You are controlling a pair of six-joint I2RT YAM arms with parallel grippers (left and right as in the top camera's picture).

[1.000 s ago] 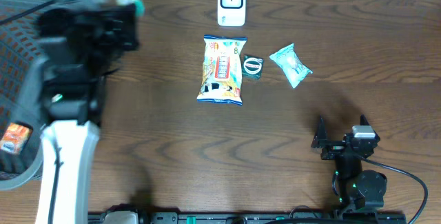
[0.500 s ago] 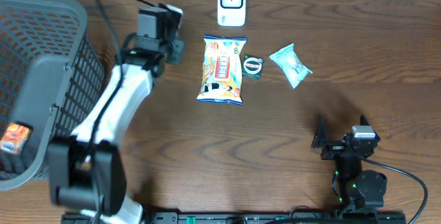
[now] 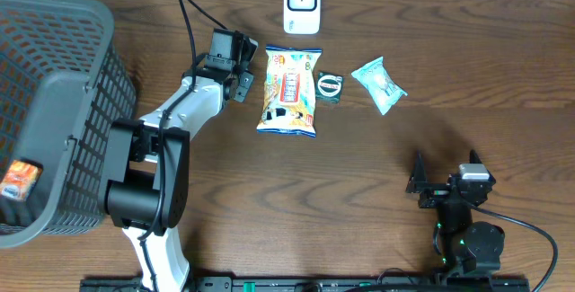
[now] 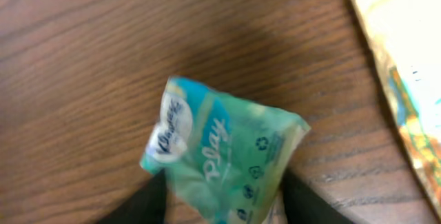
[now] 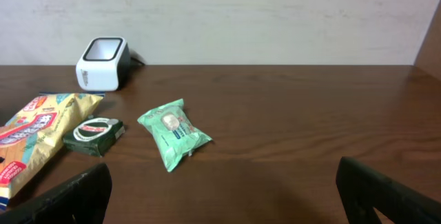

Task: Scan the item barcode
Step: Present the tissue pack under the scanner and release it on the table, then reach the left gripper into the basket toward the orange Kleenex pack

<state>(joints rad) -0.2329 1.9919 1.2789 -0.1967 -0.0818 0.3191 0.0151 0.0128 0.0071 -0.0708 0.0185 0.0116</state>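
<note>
**Item at hand, scan not yet made**

My left jaws straddle the teal tissue packet [image 4: 220,148] low over the surface [image 4: 83,45], beside the snack bag [image 3: 289,90]; gripped or loose, I cannot tell. Right jaws gape empty. Next, I judge: release it on the table, move away toward the basket.

Scanner [image 3: 302,3] behind snack bag [image 3: 289,90], small box [image 3: 330,86] right, basket [image 3: 49,103] far left

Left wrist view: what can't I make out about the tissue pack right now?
- Barcode: none readable on the tissue pack; left wrist view is blurred.
- Grip: fingers cut off by the bottom edge; held or released, unclear.
- Overhead: the left gripper covers the pack.
</note>
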